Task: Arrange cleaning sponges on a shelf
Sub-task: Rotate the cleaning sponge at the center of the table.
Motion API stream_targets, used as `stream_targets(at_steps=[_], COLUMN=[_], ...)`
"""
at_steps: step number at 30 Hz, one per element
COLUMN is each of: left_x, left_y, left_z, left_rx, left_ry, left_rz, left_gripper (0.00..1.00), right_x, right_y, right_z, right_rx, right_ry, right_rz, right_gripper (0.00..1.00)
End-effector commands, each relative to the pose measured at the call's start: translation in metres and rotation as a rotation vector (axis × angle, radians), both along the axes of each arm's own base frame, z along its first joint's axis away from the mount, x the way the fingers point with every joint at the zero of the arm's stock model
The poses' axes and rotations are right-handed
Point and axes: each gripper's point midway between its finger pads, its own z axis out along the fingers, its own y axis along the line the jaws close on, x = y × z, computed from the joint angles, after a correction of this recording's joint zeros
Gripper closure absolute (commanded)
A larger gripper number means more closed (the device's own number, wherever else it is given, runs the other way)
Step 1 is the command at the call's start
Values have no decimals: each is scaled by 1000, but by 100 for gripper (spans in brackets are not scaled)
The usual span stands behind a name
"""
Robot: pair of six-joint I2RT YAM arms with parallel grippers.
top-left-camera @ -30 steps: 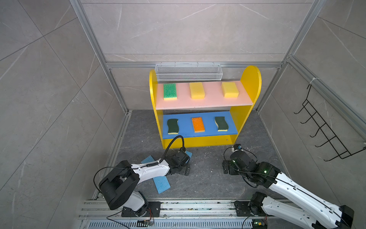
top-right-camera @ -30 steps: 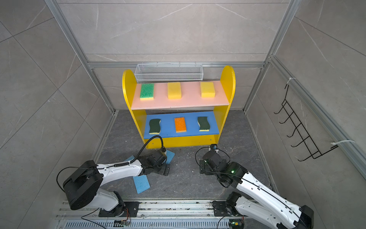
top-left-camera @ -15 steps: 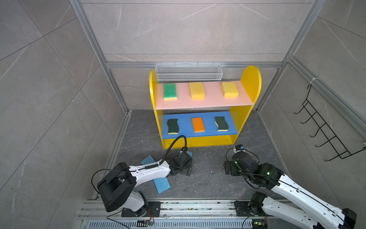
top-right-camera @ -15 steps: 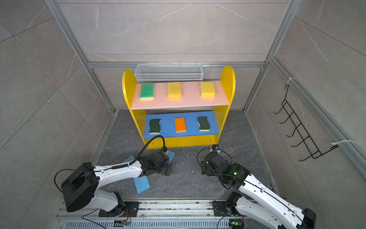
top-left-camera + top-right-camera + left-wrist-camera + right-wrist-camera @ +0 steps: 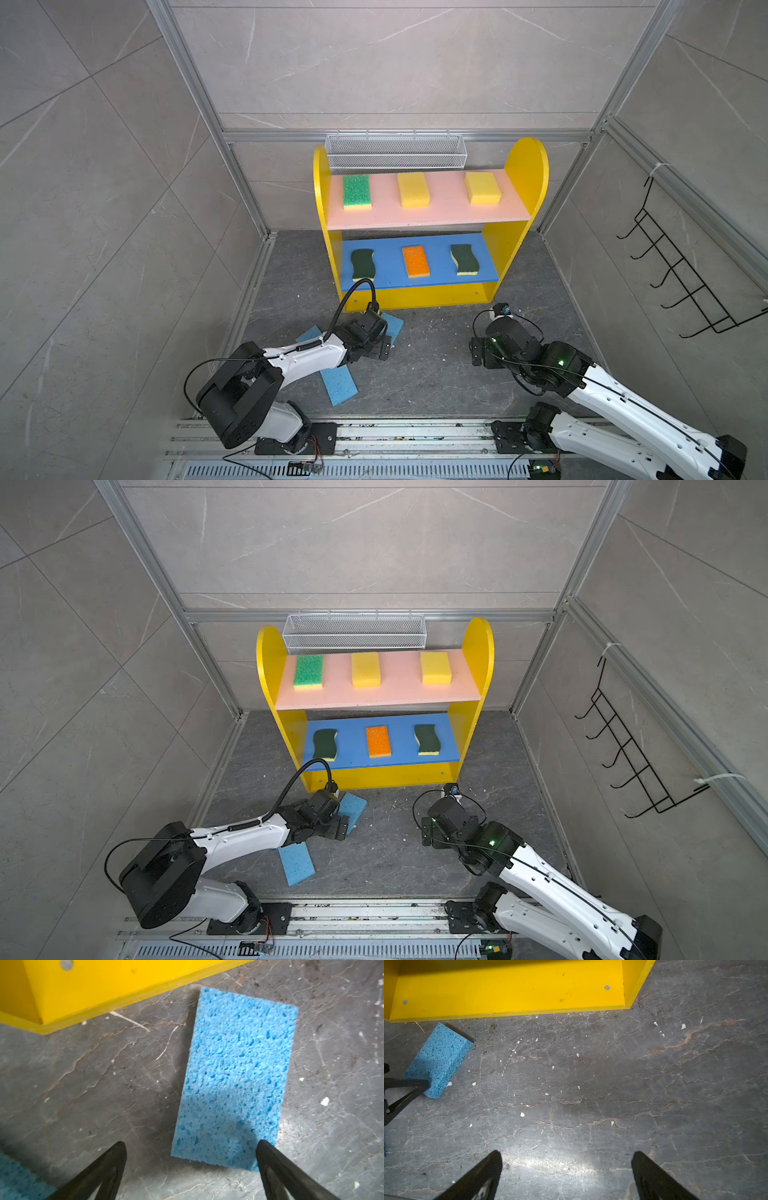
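Sponge (image 5: 234, 1084), light blue, lies flat on the grey surface (image 5: 104, 1084) just before the yellow base of the shelf (image 5: 419, 297); the left claw (image 5: 191, 1145) sits at its near end, spread wide and empty — the right claw (image 5: 566, 1154) likewise, well apart.

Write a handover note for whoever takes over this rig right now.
Left gripper: open, nothing held, at one end of a blue sponge on the floor by the shelf.
Right gripper: open, empty, over the floor.
Done: green-topped sponge and two yellow sponges on the pink board; two dark-green sponges and orange sponge on the blue board.
To do: that sponge plus two more blue sponges on the floor.
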Motion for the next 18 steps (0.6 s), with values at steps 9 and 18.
stream_targets(at_steps=[9,18], left_x=[6,-2], left_y=[-42,-43], left_z=[-3,-11], left_rx=[-128,-38], left_ry=[21,-1], left_rz=[-130,-86], left_gripper=[0,0], right_x=[0,-2], right_y=[-4,-9], right_z=[4,3], right_rx=[-38,-45], right_ry=[-6,-11], right_rz=[5,-4], right_gripper=[0,0])
